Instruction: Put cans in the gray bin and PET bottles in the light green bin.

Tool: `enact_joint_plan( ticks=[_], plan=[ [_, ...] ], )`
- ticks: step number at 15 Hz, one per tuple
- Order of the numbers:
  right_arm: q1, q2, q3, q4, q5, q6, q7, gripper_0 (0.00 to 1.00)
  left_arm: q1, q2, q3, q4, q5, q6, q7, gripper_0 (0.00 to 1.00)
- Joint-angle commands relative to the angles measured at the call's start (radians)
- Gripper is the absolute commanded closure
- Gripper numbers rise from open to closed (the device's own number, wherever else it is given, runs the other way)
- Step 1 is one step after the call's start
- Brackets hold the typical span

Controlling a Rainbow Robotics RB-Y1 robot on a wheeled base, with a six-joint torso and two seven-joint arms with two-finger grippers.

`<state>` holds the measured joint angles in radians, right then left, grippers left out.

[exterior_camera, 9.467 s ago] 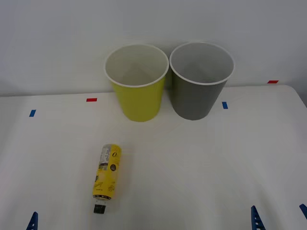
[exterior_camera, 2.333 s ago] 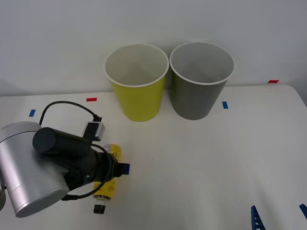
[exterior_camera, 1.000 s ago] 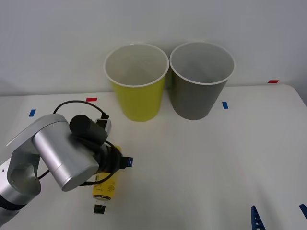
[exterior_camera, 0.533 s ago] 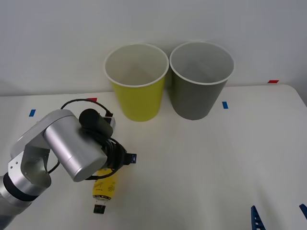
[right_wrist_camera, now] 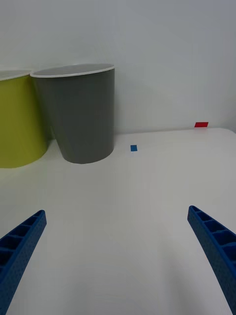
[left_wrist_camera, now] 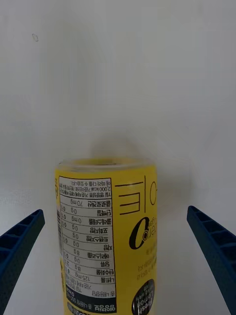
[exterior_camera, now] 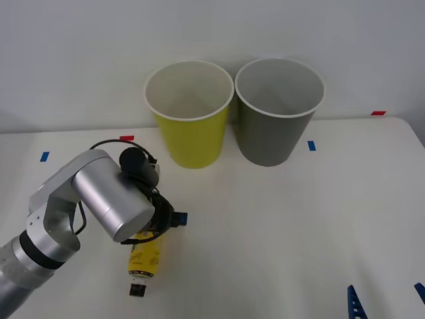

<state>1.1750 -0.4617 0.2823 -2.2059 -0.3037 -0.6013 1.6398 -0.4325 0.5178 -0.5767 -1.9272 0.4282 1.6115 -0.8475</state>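
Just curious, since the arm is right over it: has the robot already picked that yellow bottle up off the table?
No, the yellow bottle lies flat on the table, with the left tool open on either side of it.

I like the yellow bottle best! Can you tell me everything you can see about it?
The PET bottle is small and slim, wrapped in a bright yellow label with black print and a white nutrition panel, and it has a small dark cap. It lies on its side on the white table, cap end toward the robot. The left gripper is over it with its blue fingers open on either side, not touching it.
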Motion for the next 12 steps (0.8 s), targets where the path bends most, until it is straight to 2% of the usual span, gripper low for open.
enact_joint_plan(
  ticks=[1, 6, 12],
  plan=[
    [0.000, 0.000, 0.000, 0.000, 0.000, 0.000, 0.000, 0.00, -0.006, -0.013, 0.001, 0.040, -0.006, -0.004, -0.001, 0.00],
    [0.000, 0.000, 0.000, 0.000, 0.000, 0.000, 0.000, 0.00, -0.015, -0.027, 0.001, 0.117, -0.003, -0.045, -0.019, 0.00],
    [0.000, 0.000, 0.000, 0.000, 0.000, 0.000, 0.000, 0.00, -0.014, -0.025, 0.001, 0.122, 0.021, -0.048, -0.042, 0.00]
  ],
)
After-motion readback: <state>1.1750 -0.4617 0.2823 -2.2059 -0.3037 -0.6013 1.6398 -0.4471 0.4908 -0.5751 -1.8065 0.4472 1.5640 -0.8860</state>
